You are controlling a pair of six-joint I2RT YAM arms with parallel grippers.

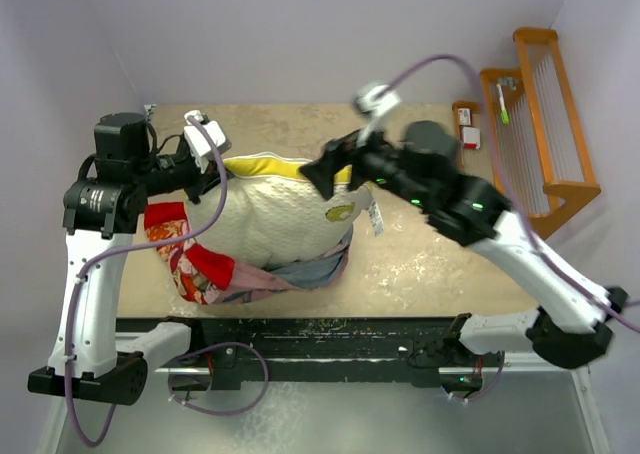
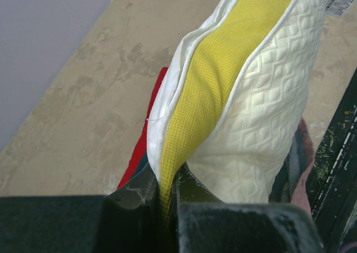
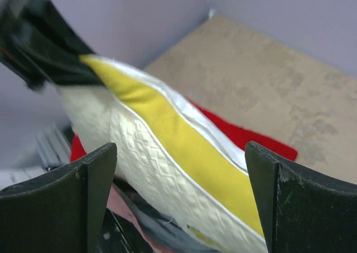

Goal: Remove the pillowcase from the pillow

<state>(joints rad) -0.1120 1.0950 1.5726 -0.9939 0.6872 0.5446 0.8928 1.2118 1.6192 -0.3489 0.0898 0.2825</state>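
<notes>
plump white quilted pillow (image 1: 275, 219) with a yellow side band (image 2: 212, 86) sits left of centre on the mottled beige tabletop (image 1: 440, 264), band edge turned toward the far wall. red-orange printed pillowcase (image 1: 185, 249) is bunched around the pillow's left and near lower edges, with its pinkish-mauve inside (image 1: 310, 269) showing along the near side. most of the pillow is bare. left gripper (image 2: 164, 191) has its jaws pinched tight on the yellow band at the pillow's far left corner. right gripper (image 3: 181, 158) is at the far right corner with jaws spread wide, one finger on either side of the band edge. contact with the fabric there: cannot tell. a white label tag (image 1: 375, 217) hangs off the pillow's right end. surroundings: an orange wooden slatted rack (image 1: 545, 114) stands beyond the table's far right corner, with a small red-and-white item (image 1: 467, 124) on the table near it. a lilac cable (image 1: 440, 64) loops above the right arm. a second lilac cable (image 1: 215, 209) from the left wrist crosses in front of the pillow's left end and over the pillowcase. a black rail (image 1: 330, 329) runs along the table's near edge.
</notes>
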